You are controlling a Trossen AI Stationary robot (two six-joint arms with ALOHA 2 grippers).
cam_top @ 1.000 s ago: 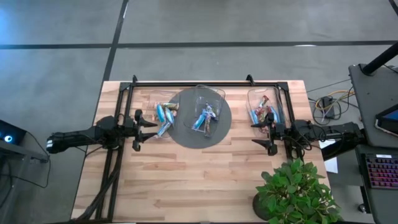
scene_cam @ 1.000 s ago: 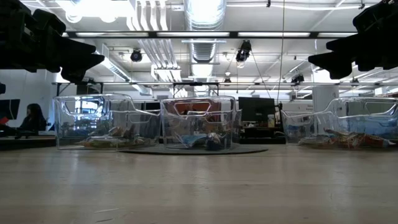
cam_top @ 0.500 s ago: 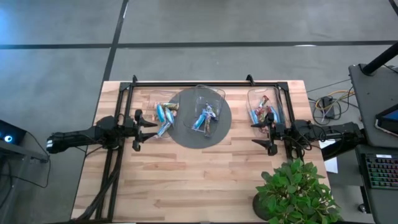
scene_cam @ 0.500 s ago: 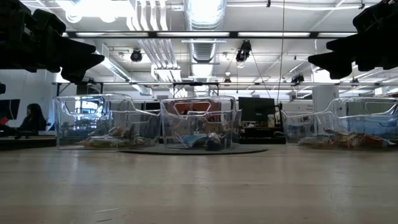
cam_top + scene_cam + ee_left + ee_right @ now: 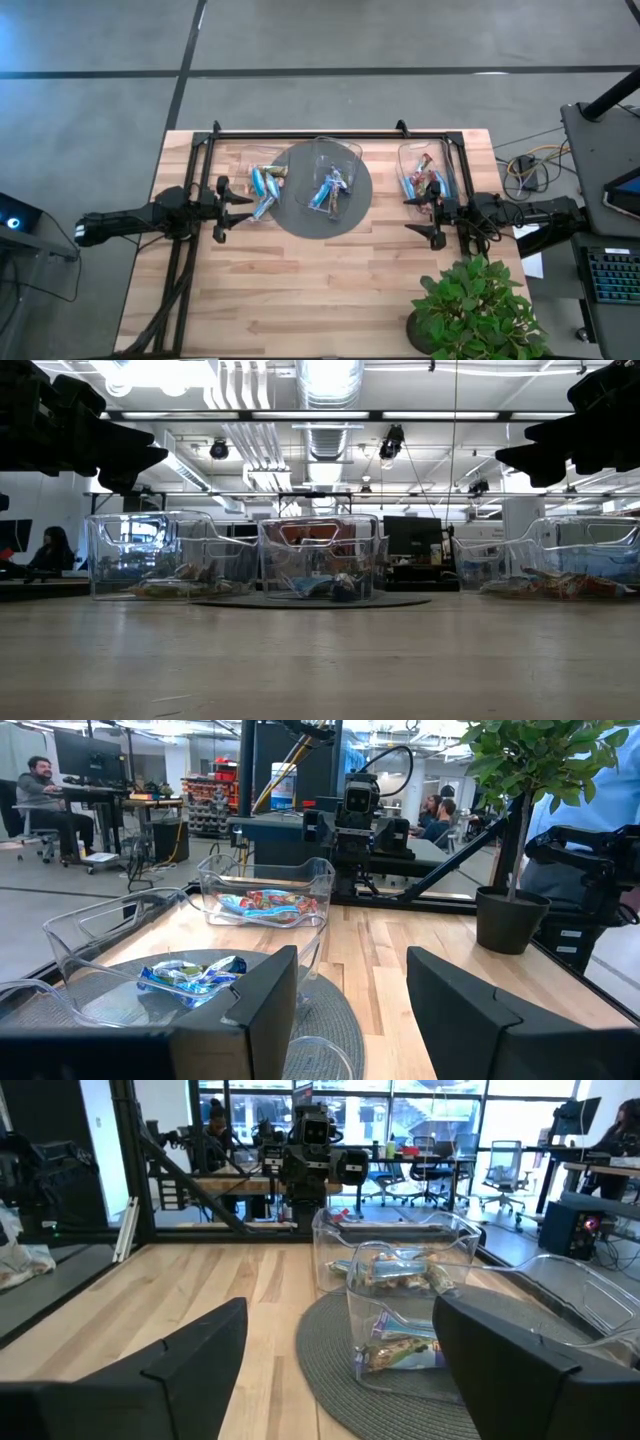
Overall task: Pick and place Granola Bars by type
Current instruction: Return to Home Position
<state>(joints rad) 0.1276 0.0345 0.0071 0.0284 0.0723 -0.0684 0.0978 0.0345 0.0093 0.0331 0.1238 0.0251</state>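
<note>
Granola bars lie in three clear bins along the table's far half. The left bin (image 5: 262, 183) holds mostly blue ones. The middle bin (image 5: 330, 185) stands on a round grey mat (image 5: 300, 215) and holds blue bars (image 5: 190, 975). The right bin (image 5: 425, 180) holds blue and reddish-brown bars (image 5: 265, 905). My left gripper (image 5: 232, 208) hovers level at the table's left, just near of the left bin, open and with nothing between its fingers. My right gripper (image 5: 412, 215) hovers level at the right, just near of the right bin, also open with nothing in it.
A potted plant (image 5: 470, 310) stands at the table's near right corner. A black frame rail (image 5: 330, 132) runs along the far edge, with struts down both sides. Bare wooden tabletop (image 5: 320, 290) spreads across the near half. People sit in the room beyond the table (image 5: 40, 790).
</note>
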